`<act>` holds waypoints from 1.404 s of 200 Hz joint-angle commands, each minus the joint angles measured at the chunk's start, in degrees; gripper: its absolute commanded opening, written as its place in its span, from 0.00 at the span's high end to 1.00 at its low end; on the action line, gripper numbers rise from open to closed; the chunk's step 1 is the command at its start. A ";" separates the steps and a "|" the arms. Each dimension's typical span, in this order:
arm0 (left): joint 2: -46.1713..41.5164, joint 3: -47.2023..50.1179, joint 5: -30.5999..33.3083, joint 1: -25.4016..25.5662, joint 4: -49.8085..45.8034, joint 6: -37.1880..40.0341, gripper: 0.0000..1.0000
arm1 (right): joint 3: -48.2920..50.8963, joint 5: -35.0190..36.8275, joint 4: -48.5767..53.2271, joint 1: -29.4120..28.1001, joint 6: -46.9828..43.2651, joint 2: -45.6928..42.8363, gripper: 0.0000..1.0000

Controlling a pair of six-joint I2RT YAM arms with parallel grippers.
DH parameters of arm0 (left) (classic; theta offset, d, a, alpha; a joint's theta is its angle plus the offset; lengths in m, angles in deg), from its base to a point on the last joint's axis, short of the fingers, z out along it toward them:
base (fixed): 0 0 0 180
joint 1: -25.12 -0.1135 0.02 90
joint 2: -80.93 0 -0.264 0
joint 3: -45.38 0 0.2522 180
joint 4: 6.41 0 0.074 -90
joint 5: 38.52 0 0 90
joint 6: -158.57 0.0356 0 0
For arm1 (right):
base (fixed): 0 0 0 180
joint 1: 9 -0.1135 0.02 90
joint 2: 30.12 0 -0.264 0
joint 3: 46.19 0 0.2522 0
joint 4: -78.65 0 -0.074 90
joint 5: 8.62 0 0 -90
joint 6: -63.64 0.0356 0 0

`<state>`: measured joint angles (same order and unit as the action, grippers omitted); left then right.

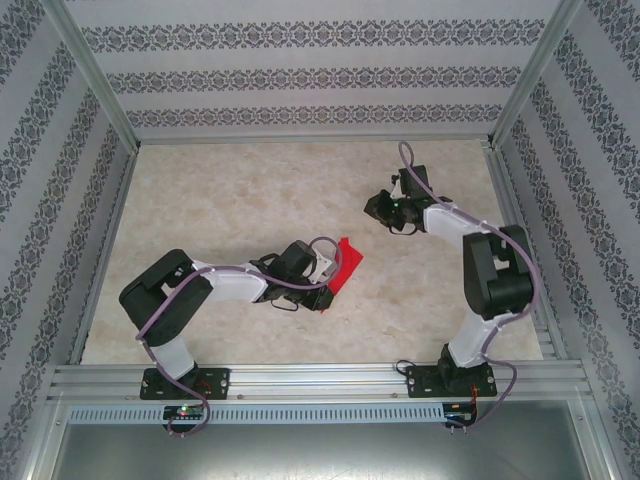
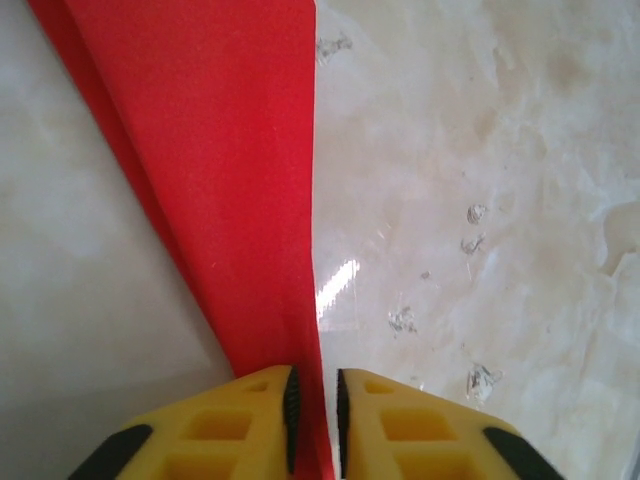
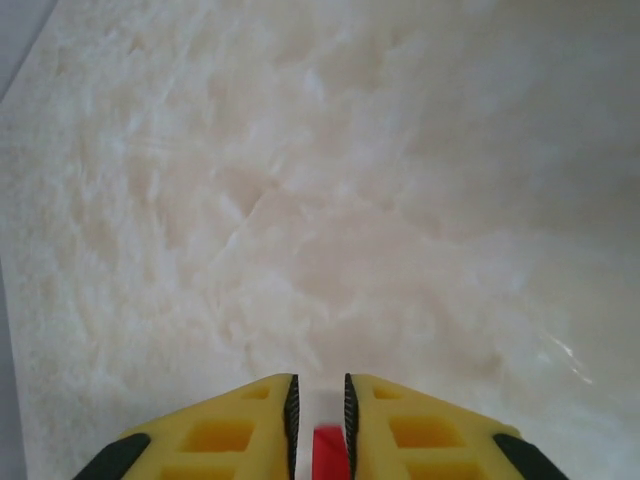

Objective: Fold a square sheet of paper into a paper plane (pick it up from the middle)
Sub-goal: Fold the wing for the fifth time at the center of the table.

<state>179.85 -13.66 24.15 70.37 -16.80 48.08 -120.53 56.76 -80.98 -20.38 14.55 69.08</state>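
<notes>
The red paper (image 2: 230, 150) runs from the upper left of the frame down into my left gripper (image 2: 314, 378). The jaws are narrow around it, but I cannot tell if they press it. My right gripper (image 3: 318, 382) is slightly apart and holds nothing.

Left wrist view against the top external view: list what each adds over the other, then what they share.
Left wrist: the yellow fingers with black pads, jaws a slit apart with the red paper between them; its layered left edge; scuffs and glare on the marble table. Whether the pads pinch it is unclear.
Top external: both arms whole, the right gripper apart from the paper, patterned walls, aluminium frame.
Both: the paper at the left gripper, above the table.
</notes>
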 commanded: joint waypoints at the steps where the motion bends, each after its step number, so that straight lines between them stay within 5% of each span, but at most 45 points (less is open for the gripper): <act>1: -1.92 -1.35 -0.61 0.62 -9.31 -2.28 0.72 | 5.42 -1.07 3.68 -0.22 -3.26 -4.95 0.73; 73: -5.22 -7.49 6.13 0.80 -19.02 0.20 0.53 | 18.54 -0.24 5.95 -0.21 -4.02 -19.55 0.56; 168: 2.64 -15.93 12.28 1.94 -25.30 2.08 0.50 | 23.29 -1.39 4.13 -0.22 -2.65 -22.84 0.52; 214: 2.04 -16.85 16.40 1.85 -26.60 1.02 0.58 | 24.01 -2.36 4.20 -0.74 -2.41 -23.39 0.52; 281: 1.42 -15.58 14.06 0.50 -24.95 0.58 0.75 | 27.06 -6.24 -5.35 -5.32 4.53 -20.62 0.51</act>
<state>182.69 -29.15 38.66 71.51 -40.82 48.82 -95.16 53.35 -80.34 -23.70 14.70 47.02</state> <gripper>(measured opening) 0.270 0.486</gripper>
